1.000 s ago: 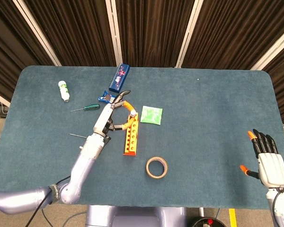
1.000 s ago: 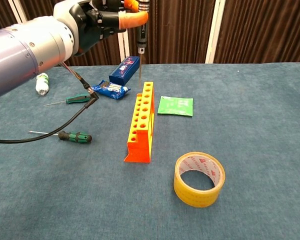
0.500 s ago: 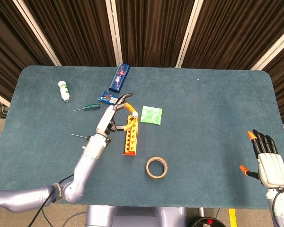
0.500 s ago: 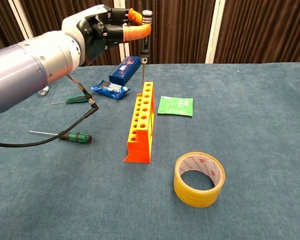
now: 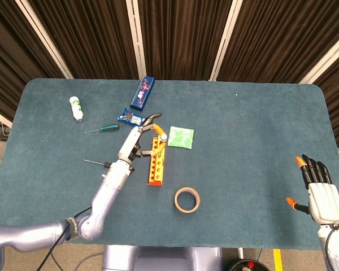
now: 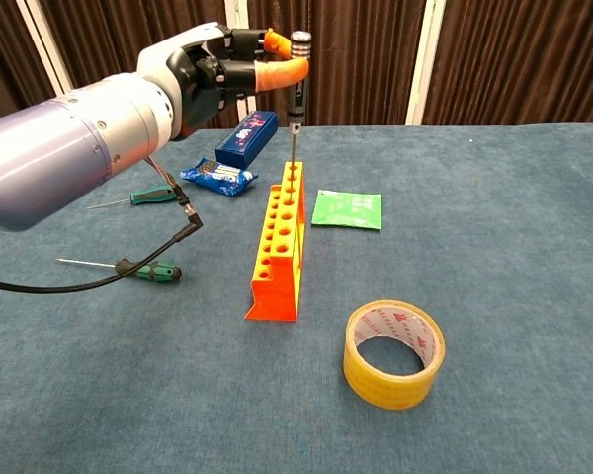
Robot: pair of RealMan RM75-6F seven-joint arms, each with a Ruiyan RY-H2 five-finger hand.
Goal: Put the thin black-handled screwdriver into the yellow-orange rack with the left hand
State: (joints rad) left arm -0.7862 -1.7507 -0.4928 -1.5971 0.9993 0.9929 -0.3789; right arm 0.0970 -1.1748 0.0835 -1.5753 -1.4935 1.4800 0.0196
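The left hand point(image 6: 217, 64) pinches the screwdriver point(image 6: 297, 84) upright, its tip at the far end of the rack point(image 6: 281, 237); the right hand point(image 5: 319, 192) rests with fingers spread, holding nothing.

Matt, felt-like blue cloth covers the table point(image 6: 534, 247); the rack point(image 6: 279, 247) looks smooth orange plastic, the tape roll point(image 6: 393, 354) glossy yellowish film.
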